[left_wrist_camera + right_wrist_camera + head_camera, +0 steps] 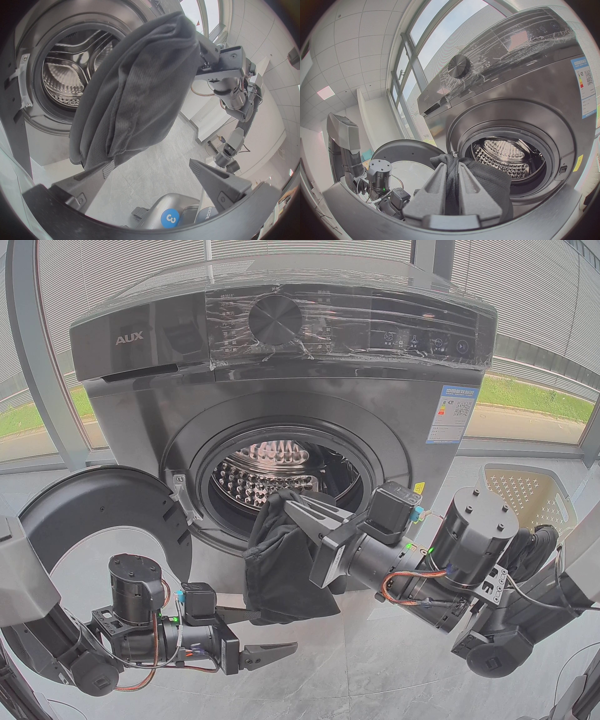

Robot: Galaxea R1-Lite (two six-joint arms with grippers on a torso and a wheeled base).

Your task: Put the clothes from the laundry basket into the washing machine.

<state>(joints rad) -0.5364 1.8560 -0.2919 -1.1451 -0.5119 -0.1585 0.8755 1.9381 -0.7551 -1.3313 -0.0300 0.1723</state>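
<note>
A dark grey garment [278,571] hangs in front of the washing machine's open drum [269,474], its lower part drooping below the door opening. My right gripper [289,505] is shut on the garment's upper edge; the cloth [487,181] is bunched between its fingers [437,184] just before the drum mouth [509,159]. My left gripper [275,630] stands open, low and to the left, under the hanging garment [134,90], with nothing between its fingers [93,175]. The cream laundry basket [531,496] sits on the floor to the right of the machine.
The round washer door [100,515] is swung fully open on the left, behind my left arm. Pale tiled floor [375,665] lies in front of the machine. Windows stand behind it.
</note>
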